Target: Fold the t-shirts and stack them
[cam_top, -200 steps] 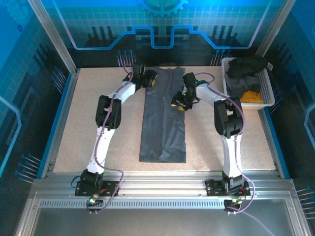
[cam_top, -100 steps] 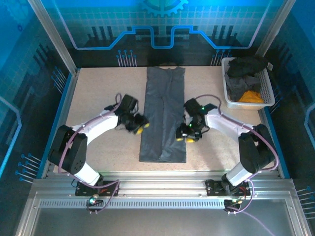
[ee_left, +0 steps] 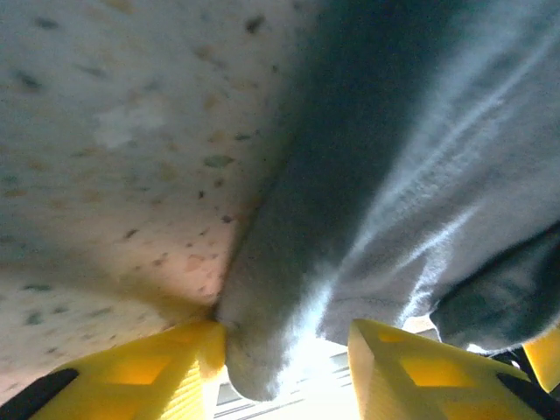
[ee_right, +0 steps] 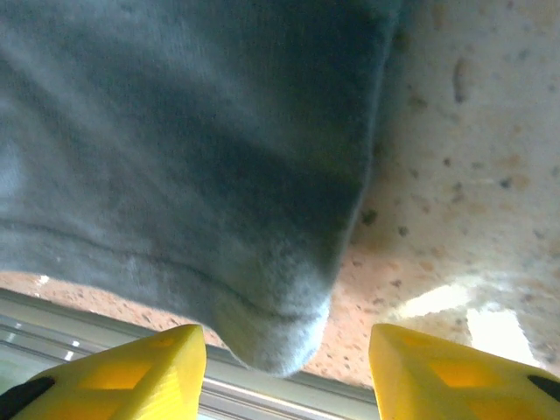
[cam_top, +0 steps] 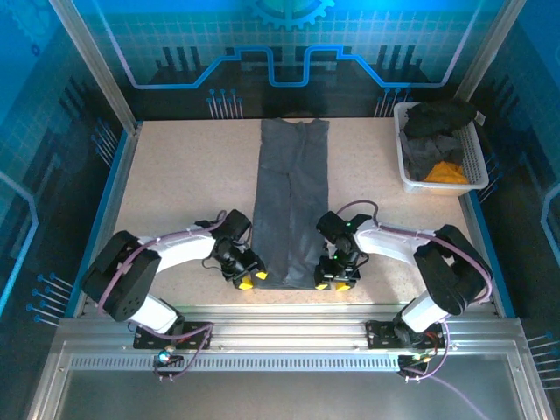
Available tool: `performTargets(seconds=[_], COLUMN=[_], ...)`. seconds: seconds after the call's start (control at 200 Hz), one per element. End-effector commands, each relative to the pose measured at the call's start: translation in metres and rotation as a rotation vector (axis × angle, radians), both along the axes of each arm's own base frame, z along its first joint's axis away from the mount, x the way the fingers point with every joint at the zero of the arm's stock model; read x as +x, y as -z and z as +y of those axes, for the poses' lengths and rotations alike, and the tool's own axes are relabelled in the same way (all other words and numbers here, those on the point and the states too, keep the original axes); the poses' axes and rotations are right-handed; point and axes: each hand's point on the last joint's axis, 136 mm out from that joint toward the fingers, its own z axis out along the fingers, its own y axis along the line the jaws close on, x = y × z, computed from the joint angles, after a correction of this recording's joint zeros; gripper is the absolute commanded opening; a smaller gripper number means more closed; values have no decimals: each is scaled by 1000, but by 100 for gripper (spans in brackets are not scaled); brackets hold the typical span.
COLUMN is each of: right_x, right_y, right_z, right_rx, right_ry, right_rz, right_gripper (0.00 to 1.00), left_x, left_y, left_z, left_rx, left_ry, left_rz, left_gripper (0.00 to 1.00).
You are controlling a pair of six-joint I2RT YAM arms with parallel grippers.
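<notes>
Left claw (cam_top: pixel 252 279), right claw (cam_top: pixel 335 284): now seemingly at near t-shirt (cam_top: pixel 291 201) corners.

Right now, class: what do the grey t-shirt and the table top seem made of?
Grey t-shirt: soft knit cloth, matte, fuzzy along its rounded edge. Table top: hard, beige with dark specks, probably stone-look laminate or composite.

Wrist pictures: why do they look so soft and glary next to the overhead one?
Left wrist: the grey t-shirt sits too close, so it blurs, with bright glare between the yellow fingers. Right wrist: same soft blur on the hem, a bright patch on the table. Top external: sharp, tinted blue at the walls.
</notes>
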Motion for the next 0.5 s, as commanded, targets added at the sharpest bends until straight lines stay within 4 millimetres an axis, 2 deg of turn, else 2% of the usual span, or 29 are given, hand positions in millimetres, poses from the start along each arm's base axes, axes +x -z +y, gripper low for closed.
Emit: performTargets(seconds=[0.0, 0.095, 0.27, 0.455, 0.495], right_x=[11, 19, 26, 24, 19], right_y=[3, 7, 12, -1, -6], right_z=[12, 13, 14, 3, 0], right_rx=[11, -13, -32, -53, -53], right_ry=[44, 56, 94, 107, 106], right_rz=[-10, -23, -40, -76, -71], right_gripper=[52, 48, 26, 1, 0], left_x=[3, 10, 16, -1, -8], left_y=[6, 6, -1, -9, -11], left_z=[-8, -11, -14, -11, -11], left_rx=[-8, -6, -18, -38, -43], left_ry=[4, 20, 25, 47, 55], left_rz=[12, -9, -34, 3, 17], left_gripper=[37, 29, 0, 0, 0])
